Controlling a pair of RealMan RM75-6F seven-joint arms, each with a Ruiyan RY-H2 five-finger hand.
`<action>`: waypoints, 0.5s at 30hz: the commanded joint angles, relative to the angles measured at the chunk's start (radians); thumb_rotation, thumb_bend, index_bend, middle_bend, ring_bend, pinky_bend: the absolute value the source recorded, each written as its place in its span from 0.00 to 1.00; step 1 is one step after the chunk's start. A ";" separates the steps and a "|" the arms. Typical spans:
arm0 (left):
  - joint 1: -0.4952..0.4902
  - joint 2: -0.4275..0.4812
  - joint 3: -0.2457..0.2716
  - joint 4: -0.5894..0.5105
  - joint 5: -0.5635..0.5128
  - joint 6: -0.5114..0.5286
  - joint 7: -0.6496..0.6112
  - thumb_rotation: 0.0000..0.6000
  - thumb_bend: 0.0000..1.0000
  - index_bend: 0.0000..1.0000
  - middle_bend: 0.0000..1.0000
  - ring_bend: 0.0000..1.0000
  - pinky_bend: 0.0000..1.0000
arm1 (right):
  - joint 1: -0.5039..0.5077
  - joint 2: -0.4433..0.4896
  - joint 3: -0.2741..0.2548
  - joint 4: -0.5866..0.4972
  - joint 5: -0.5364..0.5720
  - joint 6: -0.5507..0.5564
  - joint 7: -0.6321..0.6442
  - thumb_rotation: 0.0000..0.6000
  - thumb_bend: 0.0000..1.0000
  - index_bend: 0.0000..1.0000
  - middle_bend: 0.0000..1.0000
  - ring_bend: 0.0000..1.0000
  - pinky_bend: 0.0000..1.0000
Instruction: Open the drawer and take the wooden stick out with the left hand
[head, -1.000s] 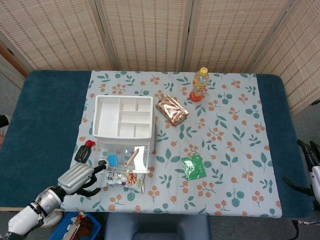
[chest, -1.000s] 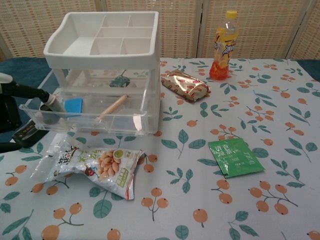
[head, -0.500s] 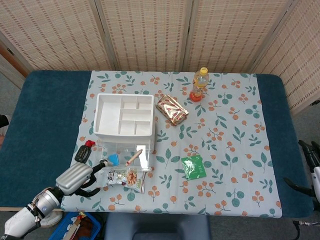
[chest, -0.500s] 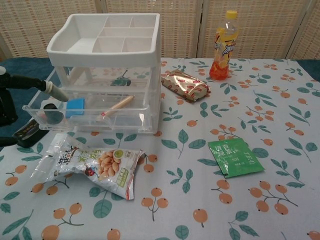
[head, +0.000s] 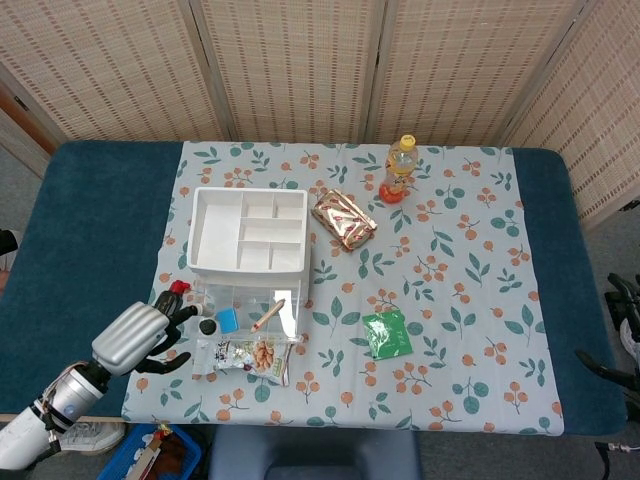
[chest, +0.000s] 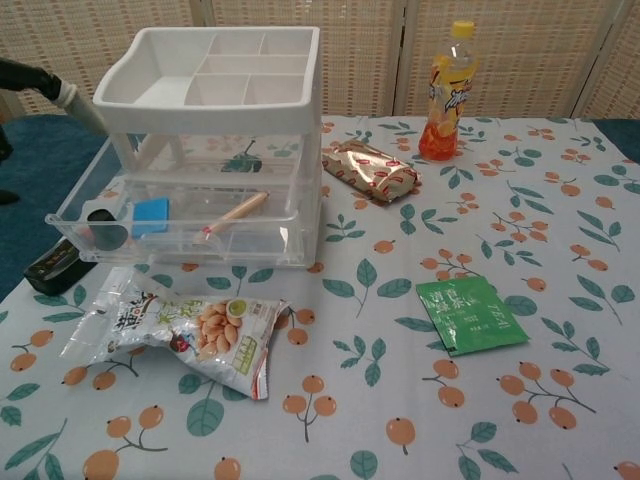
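So the clear drawer (chest: 180, 225) of the white organizer (chest: 215, 75) stands pulled out, holding the wooden stick (chest: 232, 215) lying slantwise mid-drawer, a blue block (chest: 150, 215) and a dark round thing (chest: 105, 228), while the top tray compartments show nothing inside. Left hand (head: 140, 335) hangs just left of the drawer, fingers loosely apart, holding nothing; half a second ago a fingertip was at the drawer's left wall, now it's lifted clear and further left. Right hand (head: 625, 335) barely shows at the table edge, pose can't tell.

Head looks down — chest nearer, low, forward.
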 joint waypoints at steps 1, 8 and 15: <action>-0.004 -0.045 -0.042 0.087 0.053 0.077 -0.029 1.00 0.32 0.27 0.92 1.00 1.00 | 0.001 0.007 0.001 -0.010 -0.007 0.003 -0.002 1.00 0.11 0.00 0.13 0.08 0.13; -0.071 -0.099 -0.095 0.235 0.118 0.087 0.088 1.00 0.32 0.34 0.92 1.00 1.00 | 0.005 0.016 0.002 -0.025 -0.011 0.001 -0.014 1.00 0.12 0.00 0.13 0.08 0.13; -0.163 -0.129 -0.097 0.337 0.218 0.055 0.108 1.00 0.32 0.38 0.92 1.00 1.00 | 0.008 0.021 0.001 -0.033 -0.012 -0.005 -0.023 1.00 0.11 0.00 0.13 0.08 0.13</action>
